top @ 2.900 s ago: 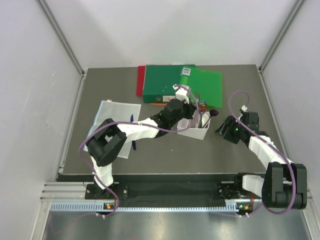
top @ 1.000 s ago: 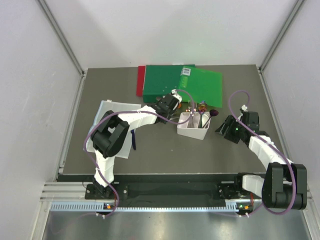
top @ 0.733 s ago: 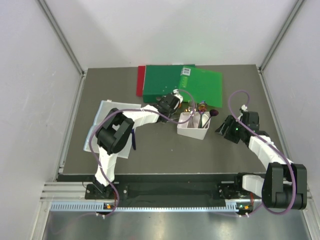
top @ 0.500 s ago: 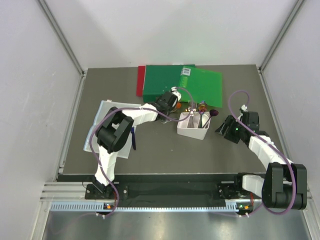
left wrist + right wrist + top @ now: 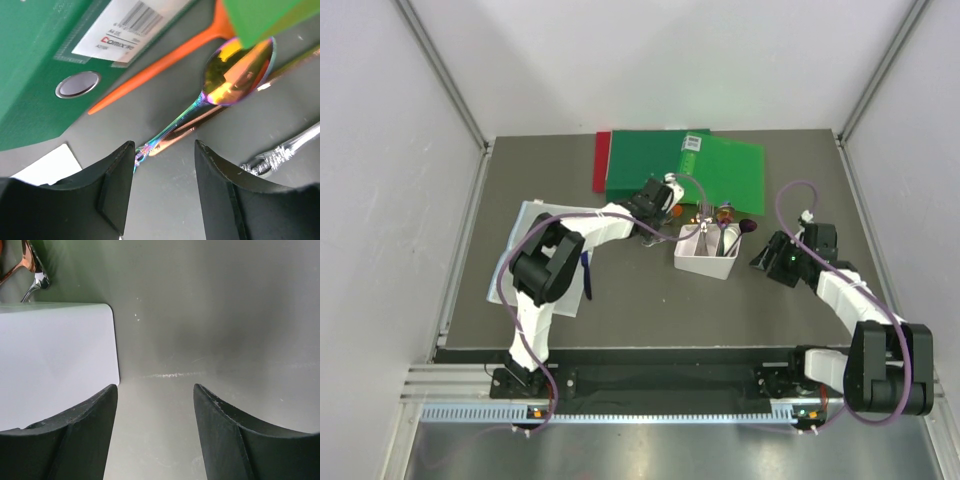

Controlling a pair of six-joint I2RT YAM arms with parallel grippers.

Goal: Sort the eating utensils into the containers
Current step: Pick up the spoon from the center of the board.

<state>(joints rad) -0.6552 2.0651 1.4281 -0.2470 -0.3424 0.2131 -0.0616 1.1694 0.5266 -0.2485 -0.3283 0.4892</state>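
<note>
Overhead, two robot arms reach across a table (image 5: 650, 300).
Left gripper (image 5: 162, 150), jaws apart and empty, hovers at the handle tip of the rainbow spoon (image 5: 235, 72) beside the green folder (image 5: 40, 60); right gripper (image 5: 155, 395), likewise spread and empty, sits just beside the white bin (image 5: 55, 365).

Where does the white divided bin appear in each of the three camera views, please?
Top external: the white bin sits just right of the picture's centre.
Left wrist: not in it.
Right wrist: its outer wall fills the left side, mid-height.
Shared landmark: the dark grey table it stands on, seen in all three.
</note>
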